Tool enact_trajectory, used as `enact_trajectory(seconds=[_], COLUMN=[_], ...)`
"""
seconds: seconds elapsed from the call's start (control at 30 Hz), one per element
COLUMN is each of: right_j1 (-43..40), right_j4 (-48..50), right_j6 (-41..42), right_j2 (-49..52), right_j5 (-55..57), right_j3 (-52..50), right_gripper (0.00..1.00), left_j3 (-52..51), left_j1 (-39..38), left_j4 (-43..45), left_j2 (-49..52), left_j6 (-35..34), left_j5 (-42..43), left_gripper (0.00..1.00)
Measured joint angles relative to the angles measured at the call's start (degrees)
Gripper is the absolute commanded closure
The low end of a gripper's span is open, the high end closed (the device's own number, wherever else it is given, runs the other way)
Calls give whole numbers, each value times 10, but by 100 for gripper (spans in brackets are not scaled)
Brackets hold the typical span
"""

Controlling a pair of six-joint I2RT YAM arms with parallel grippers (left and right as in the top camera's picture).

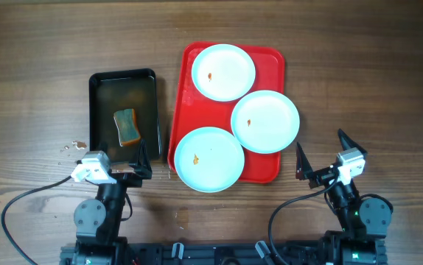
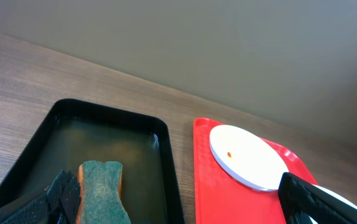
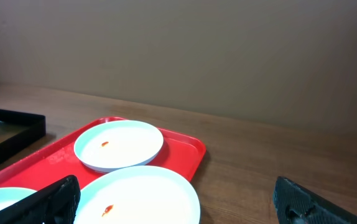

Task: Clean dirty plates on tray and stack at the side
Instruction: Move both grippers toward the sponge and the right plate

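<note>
Three pale-blue plates lie on the red tray: a far plate, a right plate and a near plate, each with a small orange stain. My left gripper is open and empty at the near end of the black tray. My right gripper is open and empty, right of the red tray's near corner. The left wrist view shows the far plate on the red tray. The right wrist view shows the far plate, the right plate and the tray.
A black tray of water left of the red tray holds a green and orange sponge; both show in the left wrist view, tray and sponge. Small drops lie on the wood table by its near left corner.
</note>
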Motion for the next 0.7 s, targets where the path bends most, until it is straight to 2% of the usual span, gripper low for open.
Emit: enact_trajectory(seconds=[0.7], right_j1=[0], right_j4=[2], right_j6=[1], right_j2=[0], right_j5=[0], right_j3=[0], right_gripper=[0], left_j3=[0], left_j1=[0], left_j4=[1], left_j2=[0], left_j6=[0], left_j5=[7], left_gripper=[0])
